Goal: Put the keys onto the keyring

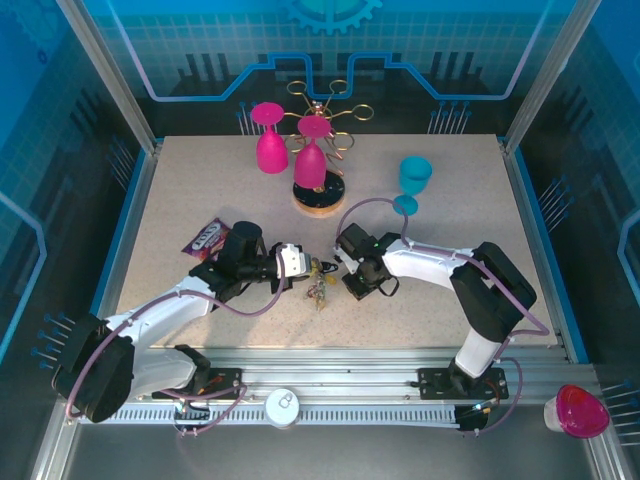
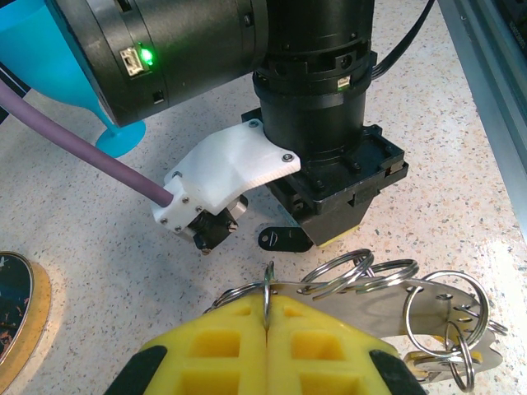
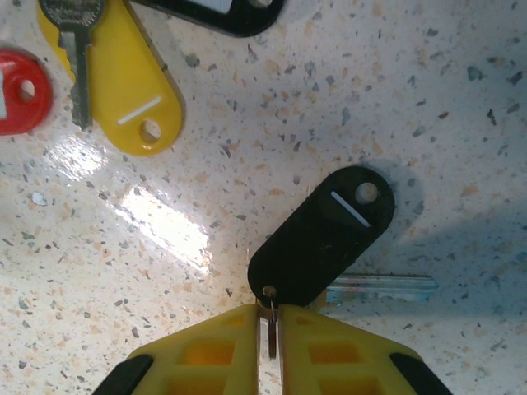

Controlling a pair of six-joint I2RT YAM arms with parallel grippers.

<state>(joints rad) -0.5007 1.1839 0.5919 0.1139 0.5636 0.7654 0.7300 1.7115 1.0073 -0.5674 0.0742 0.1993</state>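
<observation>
Stretches the left arm [image 1: 160,312] in low from the near-left corner, wrist pointing right toward the centre. Presses the left fingers [image 2: 185,350] flat together, yellow pads meeting along one seam. Bends the right arm [image 1: 430,262] over from the near-right, forearm running left, wrist tipped down. Holds the right fingers [image 3: 206,362] almost together, a thin slit between the pads. Faces the two wrists at each other, near but apart.

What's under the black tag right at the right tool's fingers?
A silver key blade pokes out from under the black tag, lying on the table. Its head is hidden by the tag.
</observation>
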